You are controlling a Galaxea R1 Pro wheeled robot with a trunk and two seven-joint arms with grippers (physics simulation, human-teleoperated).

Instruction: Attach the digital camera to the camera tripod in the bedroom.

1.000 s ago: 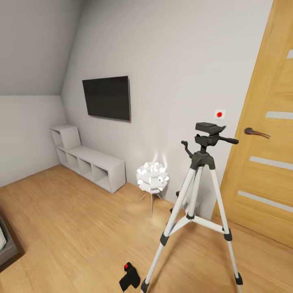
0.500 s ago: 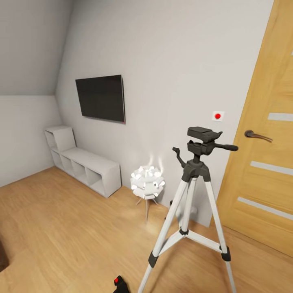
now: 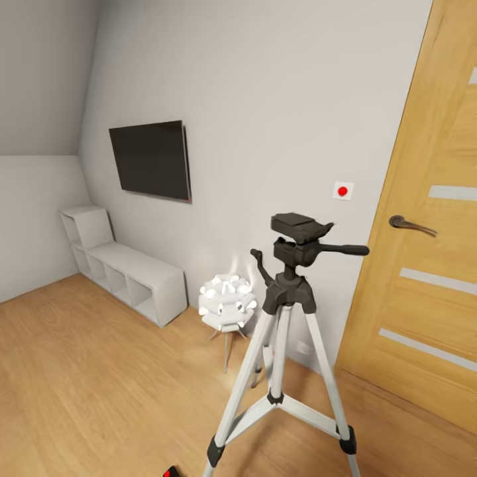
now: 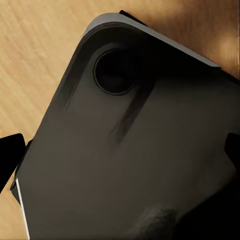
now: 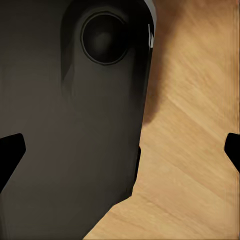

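Digital camera (image 3: 171, 472), the small black thing to be mounted, shows as no more than a red speck with a dark sliver beside it on the wood floor (image 3: 86, 371), at the bottom edge of the head view, near the tripod's closest foot. By its chunky build it is probably light and rigid with a smooth shell, best taken across its body by its flat sides, keeping clear of the red button (a judgement, since so little of it is in view). Camera tripod (image 3: 285, 344) stands upright on the floor in front of a pale grey wall, just beside a light wooden door (image 3: 424, 265) with a dark lever handle. Its three silver-white legs are slim tubes with dark grey collars and feet, braced by thin spreaders; its dark pan head carries a flat plate on top and a long handle pointing toward the door. It looks tall and easy to tip, so any push on the plate should be gentle and straight down. Nearby stand a white petal-shaped floor lamp (image 3: 227, 303), low white cube shelves (image 3: 126, 275) and a black wall screen (image 3: 151, 159). Both wrist views look over smooth dark robot casing and wood floor, with black finger tips at the picture edges; how far either gripper is open cannot be told, and nothing is seen held.
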